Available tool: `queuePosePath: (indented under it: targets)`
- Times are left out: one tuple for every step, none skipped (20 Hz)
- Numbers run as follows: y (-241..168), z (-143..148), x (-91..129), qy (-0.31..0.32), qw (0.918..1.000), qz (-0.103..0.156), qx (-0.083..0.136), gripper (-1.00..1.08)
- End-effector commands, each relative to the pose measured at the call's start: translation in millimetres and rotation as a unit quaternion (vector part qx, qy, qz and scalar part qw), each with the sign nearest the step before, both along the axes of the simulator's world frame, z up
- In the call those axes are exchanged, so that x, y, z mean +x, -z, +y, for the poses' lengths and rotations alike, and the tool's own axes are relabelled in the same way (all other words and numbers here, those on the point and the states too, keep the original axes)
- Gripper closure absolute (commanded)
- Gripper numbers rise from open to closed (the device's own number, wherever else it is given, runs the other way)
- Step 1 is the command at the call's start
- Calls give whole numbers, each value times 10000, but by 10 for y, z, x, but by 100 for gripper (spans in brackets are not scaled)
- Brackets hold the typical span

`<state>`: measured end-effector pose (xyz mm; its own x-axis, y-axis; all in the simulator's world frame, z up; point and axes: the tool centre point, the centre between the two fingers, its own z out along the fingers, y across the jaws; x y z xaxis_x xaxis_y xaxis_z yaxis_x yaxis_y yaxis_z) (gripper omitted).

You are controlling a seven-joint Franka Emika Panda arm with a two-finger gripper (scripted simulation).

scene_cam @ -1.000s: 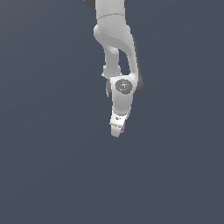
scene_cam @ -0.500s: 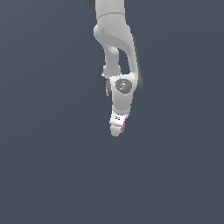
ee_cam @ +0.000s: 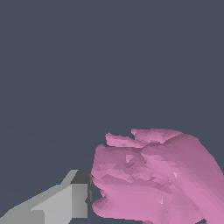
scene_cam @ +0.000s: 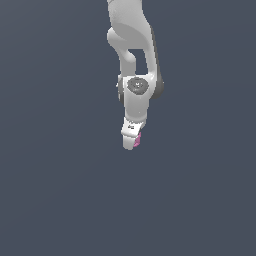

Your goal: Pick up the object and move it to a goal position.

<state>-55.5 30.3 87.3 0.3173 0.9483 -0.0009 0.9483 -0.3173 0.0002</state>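
The object (scene_cam: pixel 137 140) sits at the tip of the gripper (scene_cam: pixel 131 142), which is clamped on it, one finger (ee_cam: pixel 65 199) pressed to its side. The pick looks done; carrying it to the goal, which is not visible, remains. It is pink-magenta, lumpy and berry-like.

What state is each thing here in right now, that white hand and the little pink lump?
hand: pointing down, one finger touching the lump; whether it is truly clamped is not clear.
pink lump: at the hand's tip, mostly hidden behind it in the exterior view.
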Motion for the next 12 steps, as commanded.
queuePosePath:
  targets:
    - [-189,-63,-23,1,10000,-4,-1,108]
    - [-275,-91,-34,1,10000,-4,-1,108]
    - [-364,-120,-46,-1,10000,-2,1,108]
    - [-460,-151,-57,-1,10000,-2,1,108]
    - [-554,-181,-69,-2,10000,-2,3,108]
    - [-644,-210,-79,-2,10000,-2,3,108]
    - [-730,-237,-89,-2,10000,-2,6,108]
    - [-812,-263,-98,-2,10000,-2,6,108]
    - [-890,-289,-106,-2,10000,-1,8,108]
    - [-964,-312,-113,-2,10000,-1,8,108]
    - [-1033,-335,-120,-1,10000,-2,11,108]
    - [-1097,-356,-126,-1,10000,-2,11,108]
